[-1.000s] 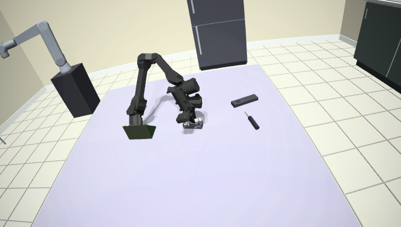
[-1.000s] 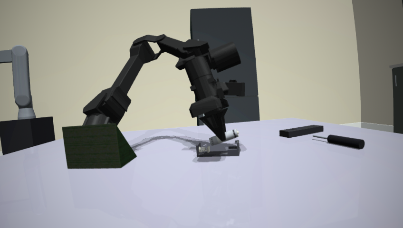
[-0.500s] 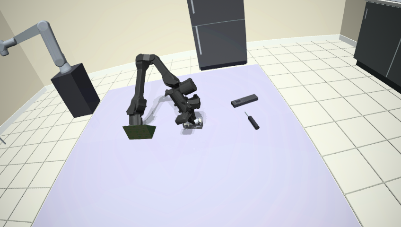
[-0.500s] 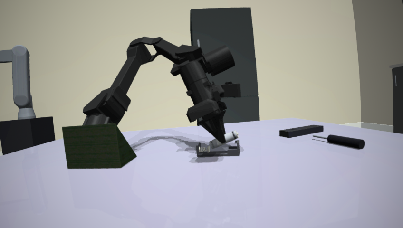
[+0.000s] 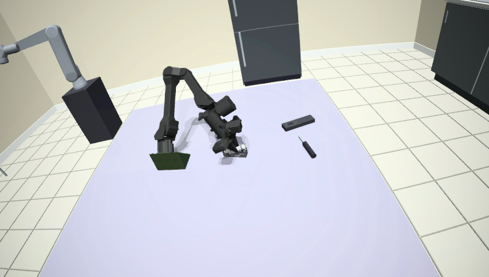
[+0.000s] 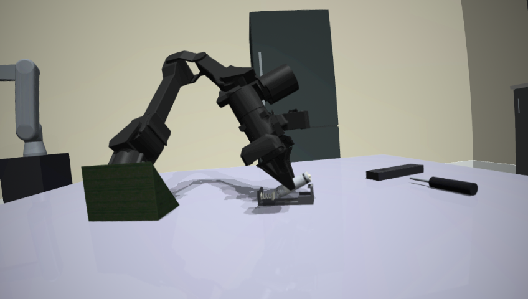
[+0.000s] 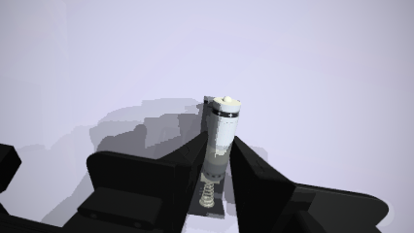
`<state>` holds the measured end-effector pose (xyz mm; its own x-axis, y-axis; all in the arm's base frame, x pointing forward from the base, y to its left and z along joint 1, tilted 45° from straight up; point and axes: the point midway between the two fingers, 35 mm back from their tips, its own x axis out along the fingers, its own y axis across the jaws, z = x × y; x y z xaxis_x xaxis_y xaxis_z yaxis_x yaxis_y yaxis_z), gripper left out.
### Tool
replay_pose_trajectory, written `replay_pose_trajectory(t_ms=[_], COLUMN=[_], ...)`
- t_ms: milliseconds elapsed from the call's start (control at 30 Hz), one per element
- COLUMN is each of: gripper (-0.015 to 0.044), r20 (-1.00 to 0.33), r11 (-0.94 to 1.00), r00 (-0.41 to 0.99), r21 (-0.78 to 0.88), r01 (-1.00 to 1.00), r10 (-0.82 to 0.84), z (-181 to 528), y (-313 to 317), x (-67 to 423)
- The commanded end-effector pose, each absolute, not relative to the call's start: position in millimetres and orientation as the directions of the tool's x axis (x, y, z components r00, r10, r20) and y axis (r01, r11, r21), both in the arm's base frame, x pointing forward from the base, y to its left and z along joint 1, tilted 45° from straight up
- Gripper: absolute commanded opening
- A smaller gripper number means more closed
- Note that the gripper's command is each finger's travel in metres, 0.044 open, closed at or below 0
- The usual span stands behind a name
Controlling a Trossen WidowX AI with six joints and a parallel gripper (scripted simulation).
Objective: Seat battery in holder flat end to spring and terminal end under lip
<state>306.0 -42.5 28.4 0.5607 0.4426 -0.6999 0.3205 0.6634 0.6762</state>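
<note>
My gripper [image 5: 230, 148] [image 6: 286, 185] [image 7: 219, 138] is shut on the battery [image 5: 241, 148] [image 6: 300, 180] [image 7: 222, 131], a white and grey cylinder with a black band near its terminal end. The battery is tilted: its flat end is down in the dark holder [image 5: 236, 154] [image 6: 292, 200] [image 7: 210, 208] against the coil spring [image 6: 266, 195] [image 7: 208, 193], and its terminal end stands raised above the holder's lip end [image 6: 312, 189]. The holder lies flat on the table just right of the arm's base.
A green block [image 5: 169, 161] [image 6: 122, 190] stands at the arm's base. A flat black bar [image 5: 298, 122] [image 6: 394, 171] and a black screwdriver [image 5: 307, 148] [image 6: 448, 184] lie to the right. A grey arm on a black box [image 5: 91, 109] stands off the table's left.
</note>
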Motion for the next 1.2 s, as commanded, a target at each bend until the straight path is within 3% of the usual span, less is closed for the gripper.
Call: replay_pose_trajectory(t_ms=[0, 1167], gripper=[0.0065, 0.0065], r20=[-0.695, -0.687], r11=[0.665, 0.662], r00=[0.578, 0.607], r21=[0.675, 0.675], r01=[0.320, 0.326], r10=[0.427, 0.400], z=[29.5, 29.1], y=[-41.4, -29.5], x=[304.7, 283.3])
